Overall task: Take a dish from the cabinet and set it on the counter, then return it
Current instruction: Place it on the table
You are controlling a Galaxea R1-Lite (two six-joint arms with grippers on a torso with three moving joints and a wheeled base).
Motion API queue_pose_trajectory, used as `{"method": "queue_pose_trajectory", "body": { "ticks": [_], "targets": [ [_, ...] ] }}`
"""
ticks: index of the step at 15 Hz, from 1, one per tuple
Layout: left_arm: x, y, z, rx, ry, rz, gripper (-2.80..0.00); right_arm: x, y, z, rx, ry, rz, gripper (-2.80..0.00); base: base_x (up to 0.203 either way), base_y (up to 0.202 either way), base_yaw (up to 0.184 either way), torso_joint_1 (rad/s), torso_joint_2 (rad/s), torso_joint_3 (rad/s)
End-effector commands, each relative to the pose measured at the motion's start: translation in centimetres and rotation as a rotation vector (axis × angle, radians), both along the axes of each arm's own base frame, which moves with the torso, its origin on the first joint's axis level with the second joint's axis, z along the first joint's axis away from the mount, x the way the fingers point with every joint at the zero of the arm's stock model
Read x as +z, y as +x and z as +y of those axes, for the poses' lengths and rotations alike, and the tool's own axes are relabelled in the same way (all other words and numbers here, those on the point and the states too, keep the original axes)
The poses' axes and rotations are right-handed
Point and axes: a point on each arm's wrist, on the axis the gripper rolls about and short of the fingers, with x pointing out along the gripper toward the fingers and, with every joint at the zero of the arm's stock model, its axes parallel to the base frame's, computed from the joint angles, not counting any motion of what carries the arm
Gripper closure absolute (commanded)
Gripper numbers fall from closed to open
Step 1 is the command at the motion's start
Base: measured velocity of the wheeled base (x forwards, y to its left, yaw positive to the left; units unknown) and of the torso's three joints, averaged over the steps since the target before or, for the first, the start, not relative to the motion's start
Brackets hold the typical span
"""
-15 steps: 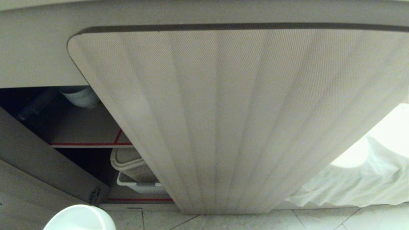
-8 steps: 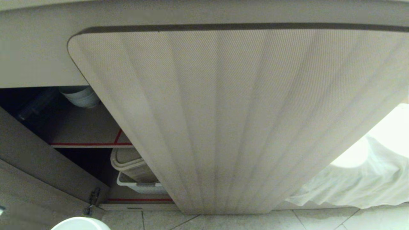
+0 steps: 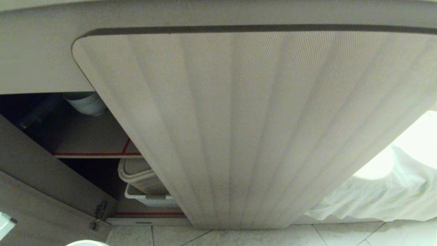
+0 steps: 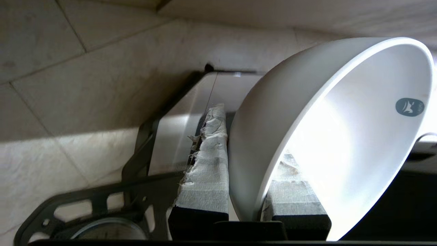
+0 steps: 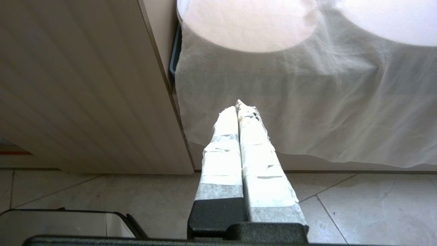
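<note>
The dish (image 4: 341, 136), a plain white bowl with a small grey mark on its inner wall, is tilted on its side in my left gripper (image 4: 251, 136). That gripper is shut on the rim, with one taped finger (image 4: 208, 164) on the outer wall and the other inside. In the head view only a sliver of the dish (image 3: 85, 243) shows at the bottom edge, in front of the open cabinet (image 3: 95, 136). My right gripper (image 5: 239, 106) hangs shut and empty over the floor. The counter's top is out of view.
The fluted cabinet door (image 3: 239, 119) stands open across the middle. A red-taped shelf (image 3: 95, 154) bears stacked white bowls (image 3: 87, 102), with pale baskets (image 3: 143, 184) below. The other door (image 3: 41, 177) angles in at left. White cloth (image 3: 392, 191) hangs at right, over tiled floor (image 5: 358, 212).
The dish has sunk toward the bottom edge of the head view until only its rim shows. A pale part of my left arm has come in at the lower left edge.
</note>
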Motion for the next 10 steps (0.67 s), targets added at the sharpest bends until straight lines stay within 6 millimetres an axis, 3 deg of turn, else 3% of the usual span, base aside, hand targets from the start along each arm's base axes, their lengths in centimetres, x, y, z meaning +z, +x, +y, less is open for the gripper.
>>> {"method": "queue_pose_trajectory", "body": {
  "ticks": [1,10],
  "targets": [
    [0.1,-0.2,0.0,-0.034,0.021,0.030,0.00,0.0,0.0,0.0,0.000,0.000,-0.001,0.00,0.000,0.000,0.000,0.000,0.00,0.000],
    [-0.3,-3.8,0.5,-0.093,0.052,0.073,0.00,0.0,0.0,0.0,0.001,0.000,0.000,0.00,0.000,0.000,0.000,0.000,0.00,0.000]
  ]
}}
